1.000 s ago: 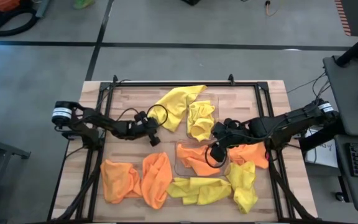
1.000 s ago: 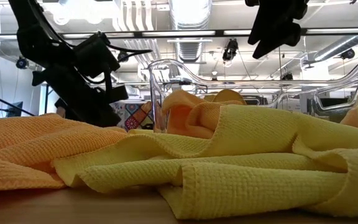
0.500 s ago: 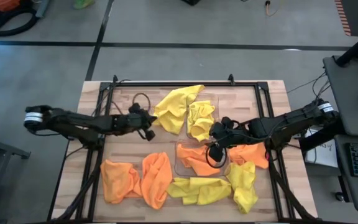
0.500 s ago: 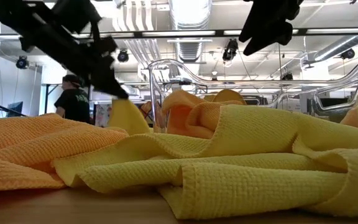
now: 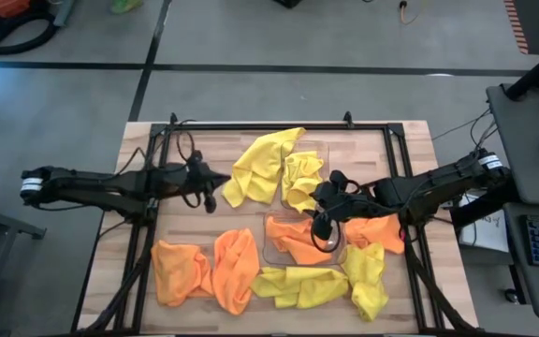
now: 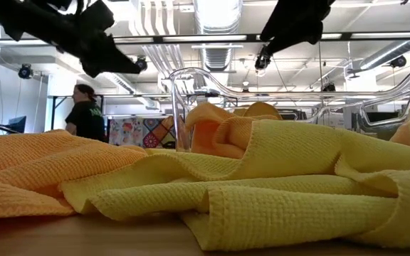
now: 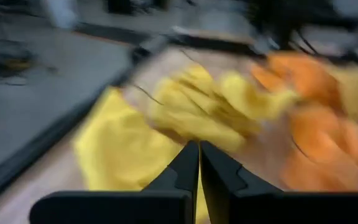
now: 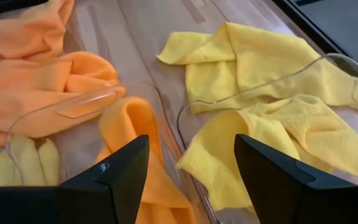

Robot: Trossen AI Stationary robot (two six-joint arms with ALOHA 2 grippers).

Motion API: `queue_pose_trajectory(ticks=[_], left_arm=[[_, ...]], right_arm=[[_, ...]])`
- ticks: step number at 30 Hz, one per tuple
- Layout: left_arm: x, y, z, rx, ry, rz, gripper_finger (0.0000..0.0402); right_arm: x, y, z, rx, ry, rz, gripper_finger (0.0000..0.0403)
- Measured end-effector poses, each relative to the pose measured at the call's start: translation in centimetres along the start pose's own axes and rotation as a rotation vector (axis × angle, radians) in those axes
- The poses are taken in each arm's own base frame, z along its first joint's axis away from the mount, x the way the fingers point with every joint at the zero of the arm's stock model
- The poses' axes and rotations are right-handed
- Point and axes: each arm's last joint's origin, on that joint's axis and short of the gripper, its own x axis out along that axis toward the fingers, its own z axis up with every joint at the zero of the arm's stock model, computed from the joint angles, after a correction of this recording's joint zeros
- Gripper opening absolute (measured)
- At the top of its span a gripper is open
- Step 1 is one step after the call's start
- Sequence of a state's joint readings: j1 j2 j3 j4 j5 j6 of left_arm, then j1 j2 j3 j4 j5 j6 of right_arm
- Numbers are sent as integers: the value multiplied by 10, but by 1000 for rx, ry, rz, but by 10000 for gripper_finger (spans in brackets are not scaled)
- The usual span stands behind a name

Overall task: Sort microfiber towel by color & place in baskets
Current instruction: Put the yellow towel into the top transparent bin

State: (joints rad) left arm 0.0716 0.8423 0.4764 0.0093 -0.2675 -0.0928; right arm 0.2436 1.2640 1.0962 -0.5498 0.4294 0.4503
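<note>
A big yellow microfiber towel (image 5: 258, 161) lies on the table, its far side partly over the far basket (image 5: 318, 150). That basket holds another yellow towel (image 5: 301, 181). The near basket (image 5: 271, 245) holds an orange towel (image 5: 298, 239). My left gripper (image 5: 215, 181) is shut and hangs high beside the big towel's left corner (image 5: 228, 194). Nothing hangs from it in the low view (image 6: 130, 65). My right gripper (image 5: 324, 213) is open above the two baskets, over the orange towel (image 8: 132, 134) and the yellow one (image 8: 278, 134).
Loose towels lie along the near side: two orange (image 5: 181, 271) (image 5: 235, 270), two yellow (image 5: 298, 285) (image 5: 368, 279), and an orange one (image 5: 378, 232) right of the near basket. Bare wood (image 5: 185, 220) lies under the left arm. A person (image 6: 85, 114) stands beyond the table.
My left gripper has risen well clear of the table, drawn back toward the left edge and tipped up. It lifted the big yellow towel's left corner, which now lies a little farther left and no longer shows under the fingers. My right gripper has turned at the wrist in place.
</note>
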Motion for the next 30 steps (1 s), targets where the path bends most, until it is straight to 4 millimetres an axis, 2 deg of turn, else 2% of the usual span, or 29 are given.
queue_pose_trajectory(ticks=[4,7,14,18,21,25,30], left_arm=[[4,-1,-13,18,125,-20,12],[12,-3,-22,-7,188,-28,41],[34,-8,-36,-159,291,8,151],[50,-16,-50,-96,358,-4,216],[60,-19,-58,-58,377,-7,249],[71,-20,-67,-63,396,8,267],[85,-22,-76,-110,387,35,265]], right_arm=[[0,0,1,-17,-5,2,231],[0,0,1,-27,-8,4,231],[0,0,1,-40,-8,4,231],[0,0,0,-47,-6,4,231],[1,0,0,-48,-4,3,231],[1,0,-1,-49,-2,2,231],[2,0,-2,-51,2,1,231]])
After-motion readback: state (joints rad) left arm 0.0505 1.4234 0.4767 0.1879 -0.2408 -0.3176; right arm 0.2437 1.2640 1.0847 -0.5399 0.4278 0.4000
